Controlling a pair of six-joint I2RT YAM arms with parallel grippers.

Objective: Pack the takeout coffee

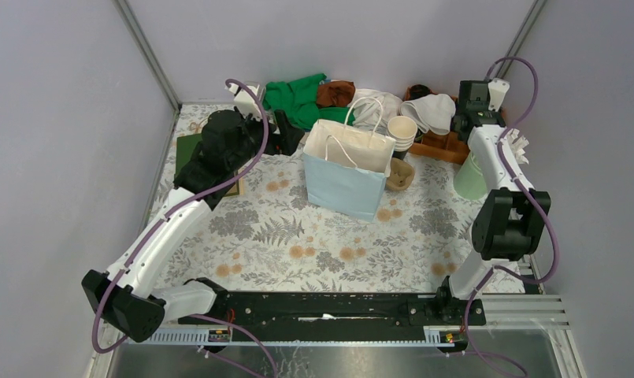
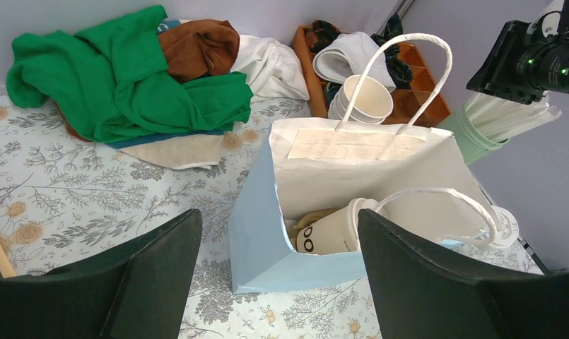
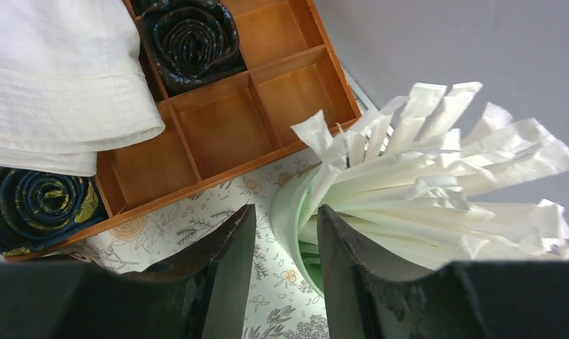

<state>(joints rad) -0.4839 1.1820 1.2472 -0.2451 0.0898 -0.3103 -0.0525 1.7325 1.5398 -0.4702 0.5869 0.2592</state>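
Note:
The takeout coffee [image 2: 329, 232] lies on its side at the bottom of the light blue paper bag [image 2: 267, 219], its white lid [image 2: 355, 222] toward the right. In the top view the bag [image 1: 346, 175] stands mid-table and hides the cup. My left gripper [image 2: 278, 215] hangs open and wide just left of the bag [image 1: 288, 132], with nothing between its fingers. My right gripper [image 3: 286, 210] is at the back right, jaws partly open over the rim of a green cup of wrapped straws [image 3: 408, 162], gripping nothing.
A stack of lidless cups [image 1: 402, 131] and a brown pulp tray [image 1: 400, 175] sit to the right of the bag. A wooden divided tray [image 3: 225, 106] holds rolled ties and a white hat [image 3: 55, 78]. Green and brown cloths [image 1: 298, 98] lie at the back. A green board [image 1: 189, 150] is at the left.

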